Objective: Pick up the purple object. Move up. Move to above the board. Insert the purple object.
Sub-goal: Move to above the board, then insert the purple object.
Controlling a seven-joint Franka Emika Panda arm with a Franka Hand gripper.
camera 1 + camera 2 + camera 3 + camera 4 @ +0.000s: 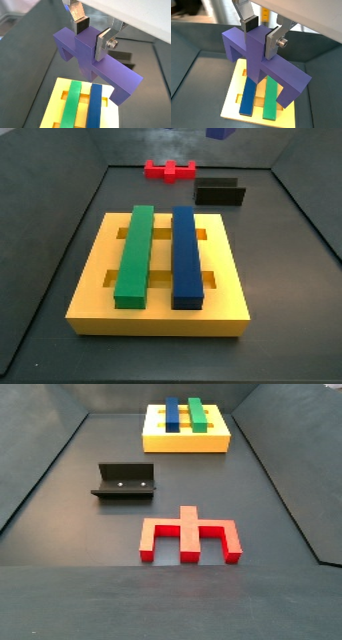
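Pick and lift look done: gripper (259, 34) fingers clamped on the purple object's (264, 65) central stub, piece held high over the board (234, 102); lowering and insertion remain.

No readable text, label, brand, number or sign was seen, the pincer (92, 36) held above the board (57, 102), closed on the purple object (100, 62), all unmarked
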